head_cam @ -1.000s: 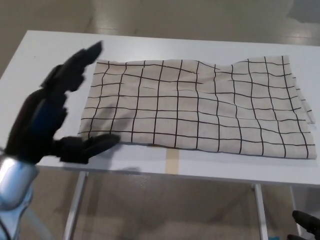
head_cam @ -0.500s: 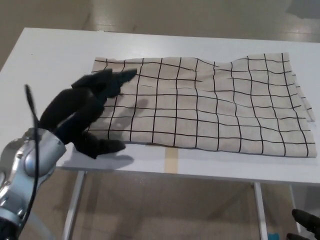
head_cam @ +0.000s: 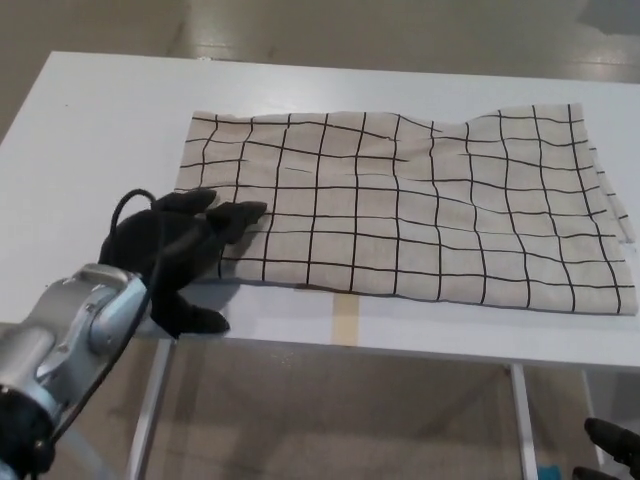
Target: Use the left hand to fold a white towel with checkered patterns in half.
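- Grey polished floor surrounds a white rectangular table (head_cam: 90, 130) with a smooth matte top and thin metal legs (head_cam: 152, 410) showing under its near edge.
- A strip of tan tape (head_cam: 345, 318) sits on the tabletop at the near edge, just below the cloth's hem.
- The white cloth towel with a black checkered grid (head_cam: 420, 210) lies spread flat across the middle and right of the table, already doubled, its layered edges stepping apart at the right end; soft ripples run along its far edge.
- The robot's black left hand (head_cam: 175, 250) on a silver metal forearm (head_cam: 70, 335) has dropped since a second ago, when it was raised and splayed well above the table's left side.
- It now rests low on the towel's near left corner, fingers (head_cam: 235, 215) loosely spread and laid on the fabric, thumb (head_cam: 195, 320) reaching past the towel's near edge; nothing is pinched between them.
- The towel lies as it did before, not lifted at any corner.
- Only black fingertips of the right hand (head_cam: 612, 440) show at the lower right, below the table; whether they are spread or curled cannot be told.
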